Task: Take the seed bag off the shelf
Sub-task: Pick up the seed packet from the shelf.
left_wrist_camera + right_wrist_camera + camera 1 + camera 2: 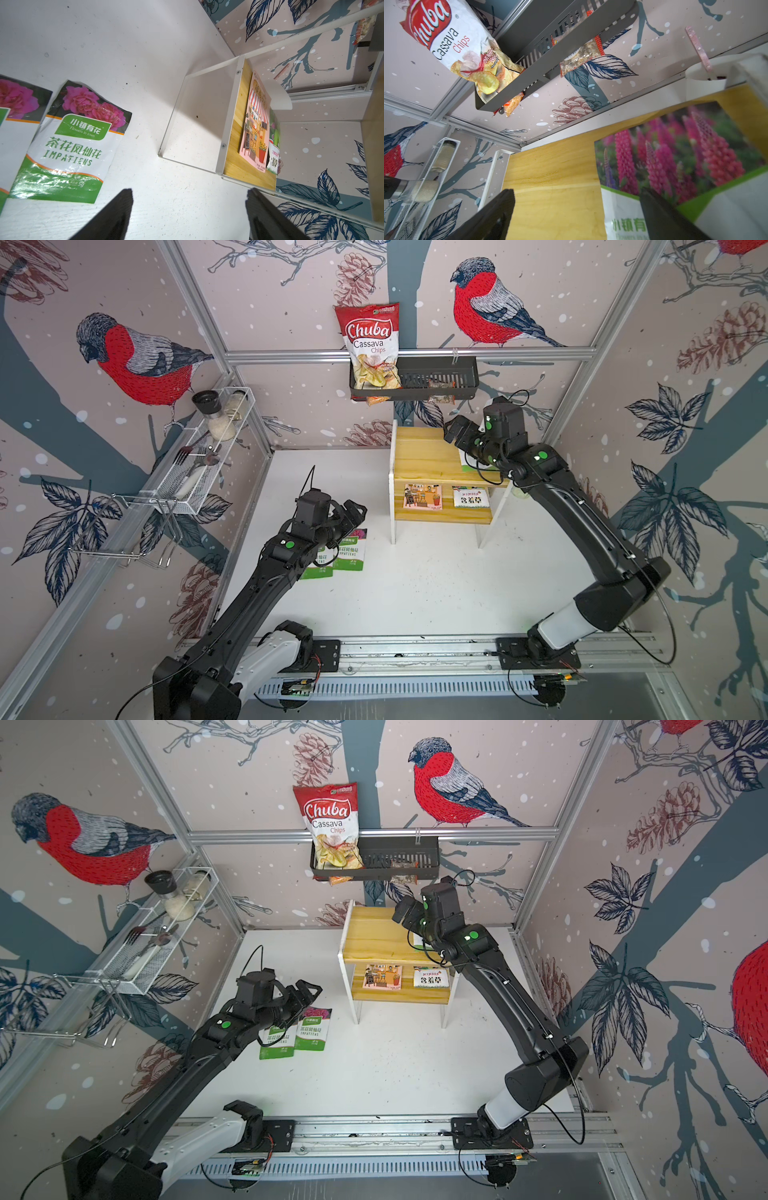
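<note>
Rail (415, 646), white tabletop (436, 585), pine shelf (424, 460), bird wallpaper (291, 294)

White counter (415, 597) carries the pine shelf (419, 456) at the back, two Impatiens seed bags (351, 555) flat at left; lupin seed bag (675, 158) on its top board, two packets (422, 496) below.

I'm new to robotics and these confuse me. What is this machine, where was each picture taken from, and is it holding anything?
Two robot arms stand at a white table, each ending in a two-fingered gripper. Two pictures look down from overhead; the other two come from cameras on the wrists. The left gripper is open near two seed bags on the table. The right gripper is open over a seed bag on the top board of the shelf. Two packets lie on the lower board. Nothing is held.
</note>
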You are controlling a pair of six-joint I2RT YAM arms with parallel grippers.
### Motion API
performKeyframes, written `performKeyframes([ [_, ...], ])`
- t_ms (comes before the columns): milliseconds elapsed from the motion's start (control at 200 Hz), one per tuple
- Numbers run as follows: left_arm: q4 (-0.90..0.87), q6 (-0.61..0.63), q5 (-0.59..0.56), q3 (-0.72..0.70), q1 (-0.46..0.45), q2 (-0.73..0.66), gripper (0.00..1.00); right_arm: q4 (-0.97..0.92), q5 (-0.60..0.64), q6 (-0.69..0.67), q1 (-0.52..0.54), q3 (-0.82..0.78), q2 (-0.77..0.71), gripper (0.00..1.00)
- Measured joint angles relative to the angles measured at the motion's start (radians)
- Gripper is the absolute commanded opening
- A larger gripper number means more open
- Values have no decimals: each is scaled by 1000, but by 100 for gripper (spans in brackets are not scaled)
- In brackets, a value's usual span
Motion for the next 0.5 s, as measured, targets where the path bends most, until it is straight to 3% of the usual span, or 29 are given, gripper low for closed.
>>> performKeyframes([
  [500, -5, 15, 3, -8, 2, -7, 89, 33, 39, 109, 109, -67, -57, 100],
])
